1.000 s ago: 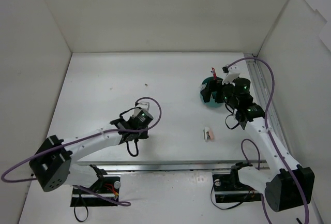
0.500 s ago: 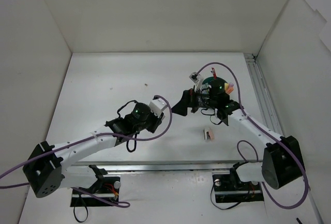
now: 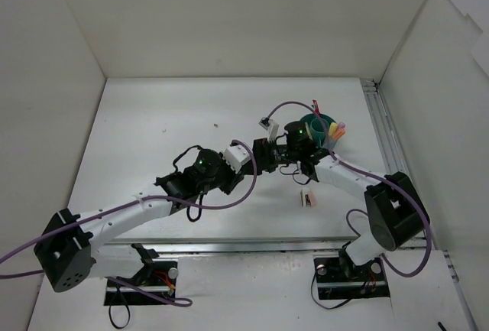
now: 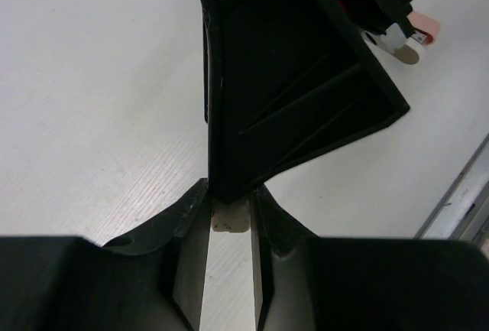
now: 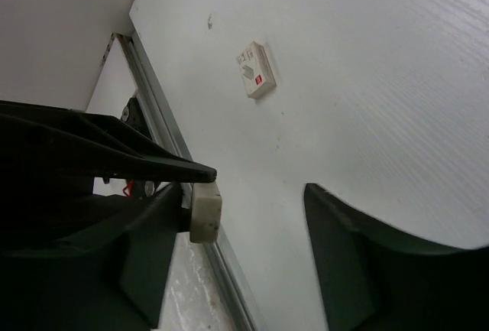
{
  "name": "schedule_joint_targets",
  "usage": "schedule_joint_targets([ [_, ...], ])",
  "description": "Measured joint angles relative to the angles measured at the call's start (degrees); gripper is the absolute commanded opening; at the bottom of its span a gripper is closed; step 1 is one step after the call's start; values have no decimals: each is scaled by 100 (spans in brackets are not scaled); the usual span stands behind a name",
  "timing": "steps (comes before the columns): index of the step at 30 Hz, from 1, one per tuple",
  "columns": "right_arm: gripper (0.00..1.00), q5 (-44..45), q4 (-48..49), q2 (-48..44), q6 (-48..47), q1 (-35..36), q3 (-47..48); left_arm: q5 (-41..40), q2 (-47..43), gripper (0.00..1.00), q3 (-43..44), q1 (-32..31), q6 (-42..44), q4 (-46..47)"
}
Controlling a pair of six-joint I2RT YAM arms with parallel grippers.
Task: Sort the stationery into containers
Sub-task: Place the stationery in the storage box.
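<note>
A small white eraser (image 4: 229, 216) sits pinched between the fingertips of my left gripper (image 4: 229, 205), which is shut on it well above the table. In the top view the left gripper (image 3: 248, 160) meets my right gripper (image 3: 264, 155) mid-table. The right gripper (image 5: 244, 189) stands open around the same eraser (image 5: 205, 209), which lies against its left finger (image 5: 153, 254), with a wide gap to the other finger. One broad right finger (image 4: 290, 94) looms over the eraser. The teal cup (image 3: 315, 126) stands behind the right arm and holds red, pink, yellow and orange pens.
Another eraser in a printed sleeve (image 3: 307, 198) lies flat on the table near the front, also seen as the sleeved eraser (image 5: 256, 69). A metal rail (image 5: 229, 270) runs along the table's near edge. White walls enclose the table on three sides.
My right arm swung left from the teal cup to the middle of the table. My left arm carried the white eraser rightwards, and the two grippers now meet.
</note>
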Motion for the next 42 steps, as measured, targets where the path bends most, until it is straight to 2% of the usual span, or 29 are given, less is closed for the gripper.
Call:
schedule_joint_targets([
  [1,41,-17,35,35,26,44,39,-11,0,0,0,0,11,-15],
  [2,25,-42,90,52,90,74,63,-26,2,0,-2,13,20,-15],
  [5,3,-136,192,79,181,179,146,-111,15,0,-2,26,48,-28],
  [6,0,-101,212,79,190,190,153,-153,15,0,-2,26,59,-28],
  [9,0,-79,219,72,245,177,153,-225,35,1,0,22,57,26],
  [10,0,-68,221,70,245,175,153,-254,44,16,0,15,55,35],
  [11,0,-39,219,59,243,170,153,-289,55,26,4,13,52,46],
  [12,0,-4,205,44,223,162,153,-306,66,45,4,9,46,72],
  [14,0,103,92,-44,133,120,155,-374,74,60,28,4,26,116],
  [15,0,166,-33,-103,61,50,177,-479,72,75,37,-2,-31,164],
  [16,0,245,-175,-173,-22,-39,212,-592,66,84,39,-4,-68,212],
  [18,0,629,-590,-365,-267,-323,352,-863,17,100,37,57,-262,264],
  [25,0,3211,-1858,-1357,-1294,-1191,975,-1386,-898,100,-295,1080,-1311,-63],
  [29,0,4345,-2162,-1427,-1746,-1545,1368,-1456,-1211,100,-310,1668,-1974,-529],
  [35,0,4959,-2417,-664,-2184,-2024,1882,-1165,-1130,100,-455,2413,-2758,-1222],
  [40,1,5016,-2540,-9,-2334,-2262,2055,-824,-866,100,-649,2841,-3119,-1464],
  [42,4,4994,-2586,160,-2339,-2299,2094,-669,-758,100,-695,2887,-3171,-1488],
])
